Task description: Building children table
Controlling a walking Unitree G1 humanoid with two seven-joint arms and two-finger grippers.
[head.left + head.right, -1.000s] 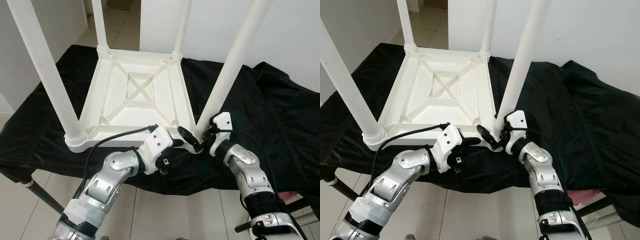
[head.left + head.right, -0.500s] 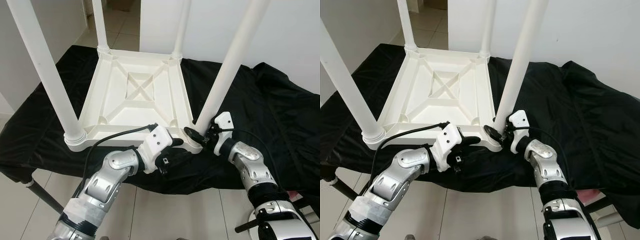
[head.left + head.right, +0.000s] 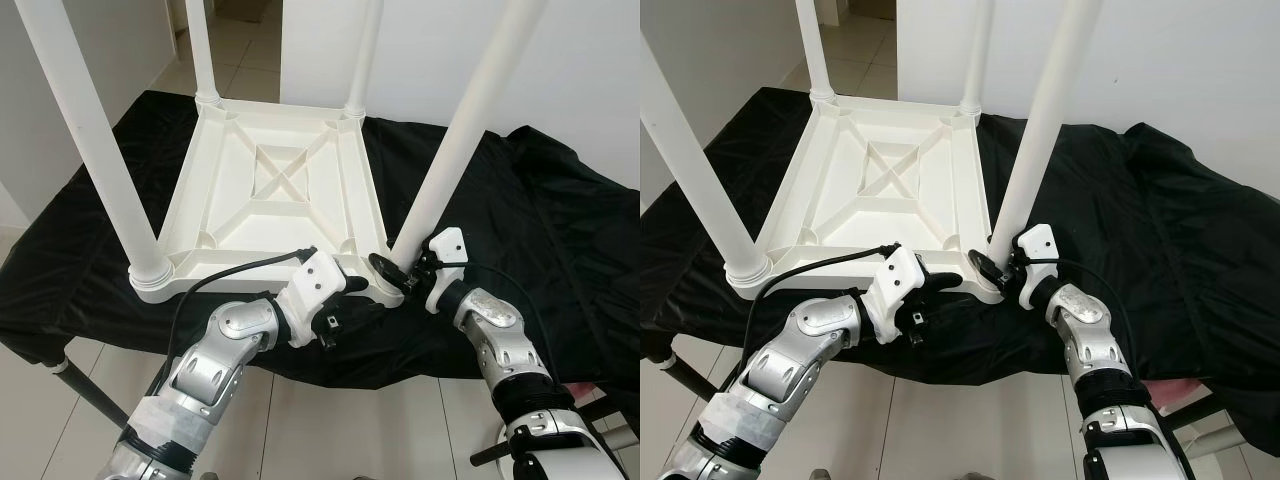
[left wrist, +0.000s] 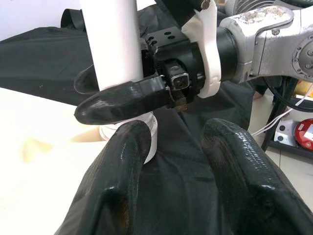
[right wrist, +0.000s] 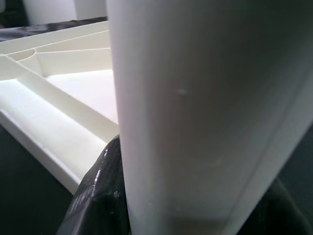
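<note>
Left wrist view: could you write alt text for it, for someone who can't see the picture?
The right gripper clamps its black fingers round a white table leg near its base. In front, the left gripper is open above a black cloth, one finger near the leg's base.

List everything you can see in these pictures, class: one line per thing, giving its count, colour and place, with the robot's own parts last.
Upturned plastic table top: one, white, ribbed underside up, lying on the black cloth.
Round plastic table legs: four, white, standing up from the top's corners.
Black cloth: one, draped over the work surface under the table.
Tiled floor: pale, below the cloth's near edge.
Red object: one, beside white cables, low at the side in the left wrist view.
Left gripper: one, fingers black, open, at the top's near edge.
Right gripper: one, black fingers either side of the near right leg at its base.
</note>
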